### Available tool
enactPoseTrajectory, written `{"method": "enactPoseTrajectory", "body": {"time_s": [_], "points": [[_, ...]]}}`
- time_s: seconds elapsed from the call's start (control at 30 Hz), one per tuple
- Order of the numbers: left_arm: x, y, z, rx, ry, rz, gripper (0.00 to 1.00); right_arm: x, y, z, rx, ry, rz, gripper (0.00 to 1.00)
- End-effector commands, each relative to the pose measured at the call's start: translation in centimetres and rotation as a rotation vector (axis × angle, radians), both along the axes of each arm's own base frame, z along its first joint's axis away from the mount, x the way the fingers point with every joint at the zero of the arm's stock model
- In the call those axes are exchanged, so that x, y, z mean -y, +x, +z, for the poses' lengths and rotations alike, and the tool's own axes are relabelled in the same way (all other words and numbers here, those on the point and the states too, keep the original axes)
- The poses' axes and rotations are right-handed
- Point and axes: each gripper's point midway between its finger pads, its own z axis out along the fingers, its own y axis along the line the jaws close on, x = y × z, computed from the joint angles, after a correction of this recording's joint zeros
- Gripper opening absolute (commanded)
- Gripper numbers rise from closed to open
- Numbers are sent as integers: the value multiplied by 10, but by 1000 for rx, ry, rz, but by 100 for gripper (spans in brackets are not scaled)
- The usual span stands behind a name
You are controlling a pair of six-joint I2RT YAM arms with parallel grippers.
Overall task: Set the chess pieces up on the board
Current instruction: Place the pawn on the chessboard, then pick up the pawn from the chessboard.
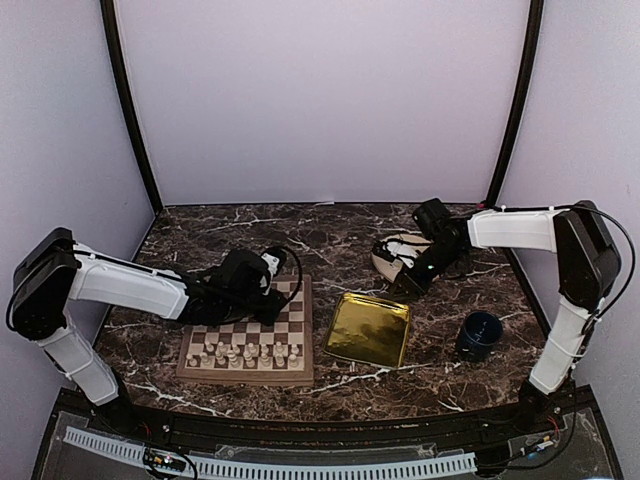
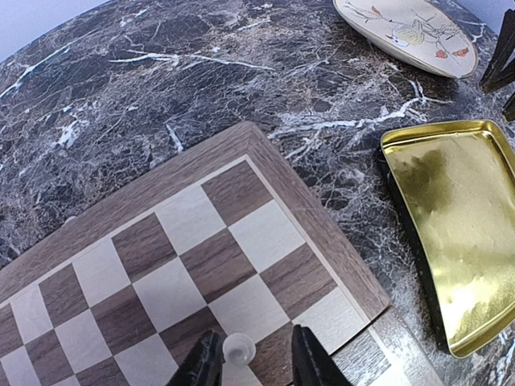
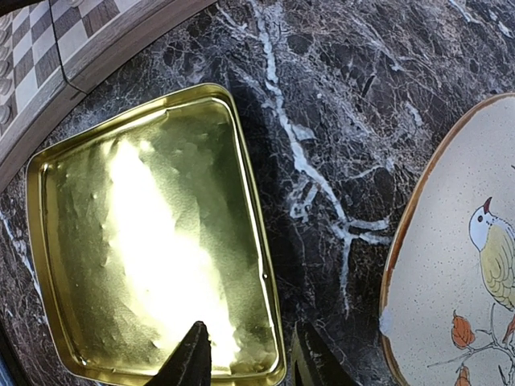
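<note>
The wooden board (image 1: 292,318) — dark and tan checks, brown frame — lies left of the gold tray (image 1: 368,330). Cream chess pieces (image 1: 250,352) stand in two rows at its near side. The left gripper (image 2: 253,358) has its jaws loose around one pawn (image 2: 239,347); the right gripper (image 3: 251,358) holds its jaws apart, empty.

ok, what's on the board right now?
Cream chess pieces stand in the two near rows of the board. One more piece stands between the left gripper's parted fingers. The left arm covers some far squares in the top view.
</note>
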Motion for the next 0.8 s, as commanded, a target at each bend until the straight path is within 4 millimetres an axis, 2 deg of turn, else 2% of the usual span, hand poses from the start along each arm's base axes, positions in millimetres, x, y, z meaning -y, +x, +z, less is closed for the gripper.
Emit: {"method": "enactPoseTrajectory", "body": {"time_s": [0.0,0.2,0.33,0.77], "points": [[0,3,27,-42,21,16,34,-1,0,3,-2,13,11,35],[-6,-2,18,-249,157,33,36,-1,-1,0,-11,9,18,35],[-7,-5,13,-357,181,39,32,-1,-1,0,-10,7,20,35],[-6,-3,1,-436,191,44,30,0,-3,-1,-17,5,24,36]]}}
